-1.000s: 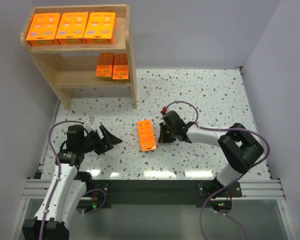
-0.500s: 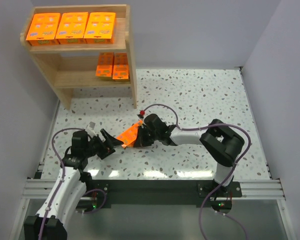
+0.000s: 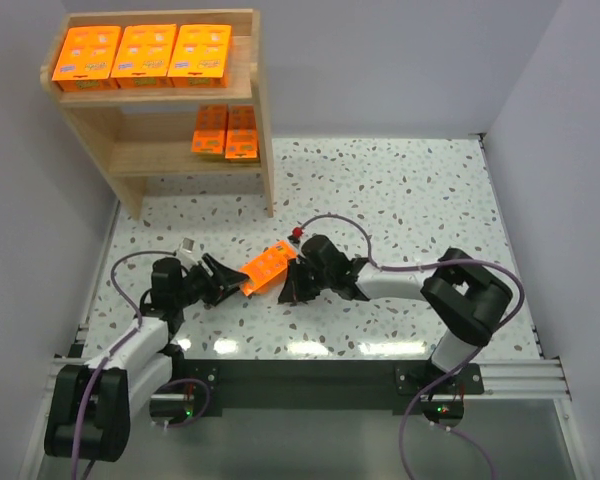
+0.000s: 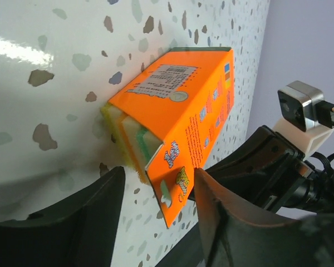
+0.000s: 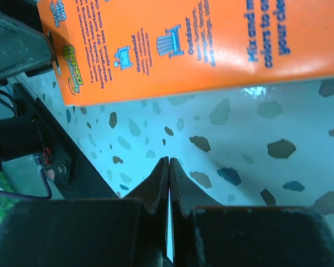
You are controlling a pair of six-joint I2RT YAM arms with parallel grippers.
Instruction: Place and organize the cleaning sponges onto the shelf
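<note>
One orange pack of cleaning sponges point(image 3: 267, 266) is tilted up on the table between my two grippers. In the left wrist view the pack point(image 4: 178, 105) rests one edge on the table, and its hang-tab end lies between my left gripper's point(image 4: 158, 178) open fingers. The right-hand finger point(image 4: 234, 222) is against the pack's face; the other finger stands apart. My right gripper point(image 5: 168, 160) is shut and empty, tips just above the table beside the pack point(image 5: 183, 39). The wooden shelf point(image 3: 265, 150) holds three packs point(image 3: 145, 52) on top and two packs point(image 3: 225, 130) on the lower tier.
The shelf stands at the far left against the wall. The right arm's cable point(image 3: 350, 225) loops over the table behind the gripper. A white wall point(image 3: 540, 150) bounds the right side, and a metal rail point(image 3: 310, 375) runs along the near edge.
The right gripper swept left and tipped the flat pack up toward the left gripper. The left gripper moved right to the pack's end, and its jaws have narrowed.
</note>
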